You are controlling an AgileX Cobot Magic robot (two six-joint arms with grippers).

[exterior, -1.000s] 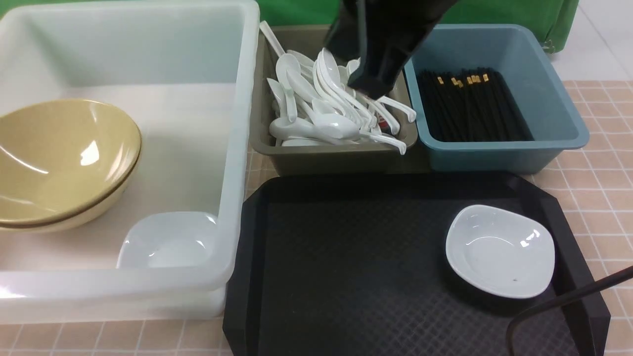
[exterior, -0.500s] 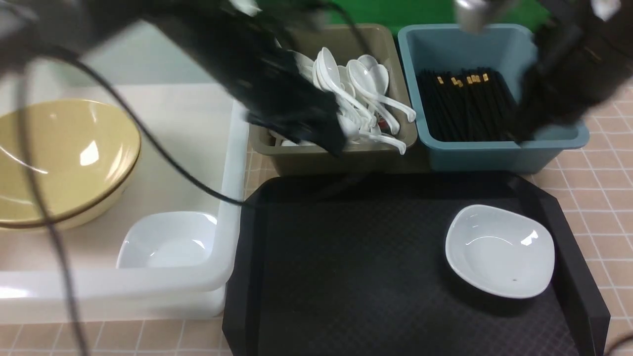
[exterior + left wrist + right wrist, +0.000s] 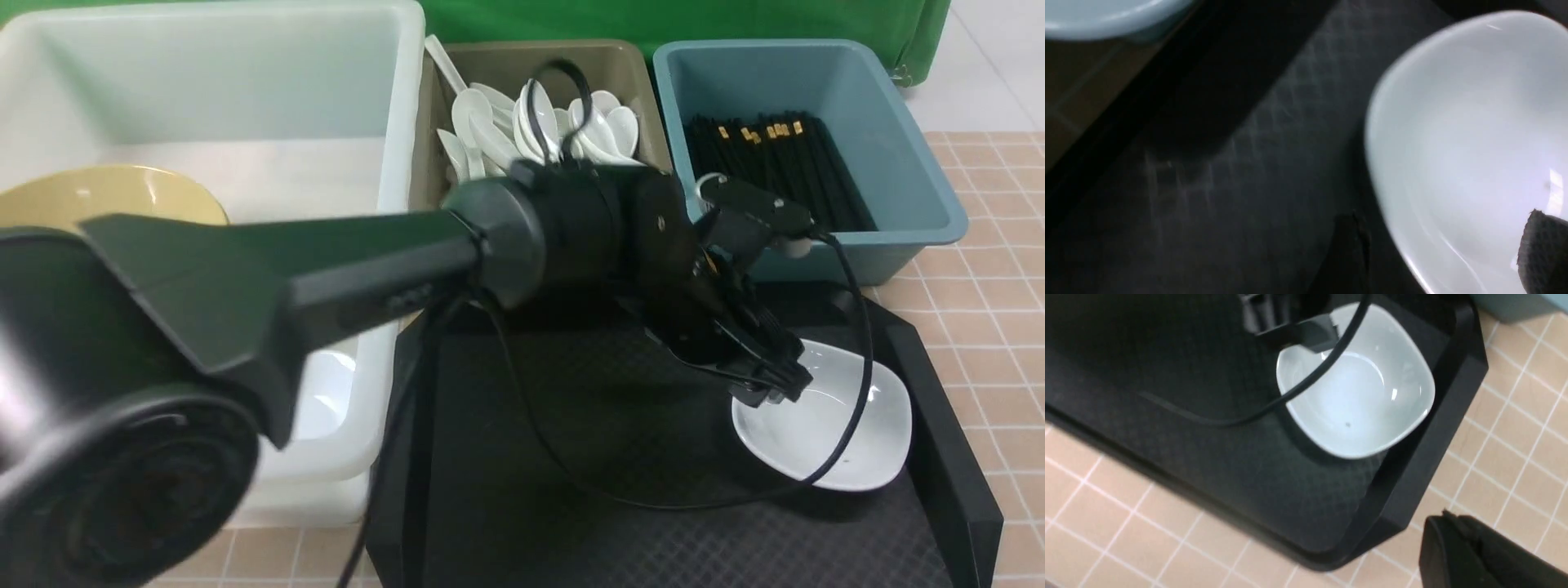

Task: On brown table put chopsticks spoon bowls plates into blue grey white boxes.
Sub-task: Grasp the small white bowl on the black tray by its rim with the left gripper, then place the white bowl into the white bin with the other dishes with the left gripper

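A white square bowl (image 3: 849, 441) sits at the right end of the black tray (image 3: 571, 523). My left arm reaches across the tray, and my left gripper (image 3: 775, 390) is at the bowl's far-left rim. In the left wrist view the bowl (image 3: 1474, 134) fills the right side of the frame. My left gripper (image 3: 1445, 253) is open, with one finger (image 3: 1348, 253) outside the rim over the tray and the other (image 3: 1543, 253) inside the bowl. In the right wrist view my right gripper (image 3: 1470, 551) is shut and empty above the tiled table, beside the tray corner, with the bowl (image 3: 1363, 400) beyond it.
A white box (image 3: 396, 98) at the left holds stacked yellow bowls (image 3: 106, 192) and a small white dish (image 3: 331, 400). The grey box (image 3: 506, 61) holds white spoons (image 3: 490, 131). The blue box (image 3: 906, 171) holds black chopsticks (image 3: 784, 155). My left arm hides much of the white box.
My left arm swung from above the spoon box down and right to the white bowl on the tray. The right arm, blurred over the blue box half a second ago, has left the front view.
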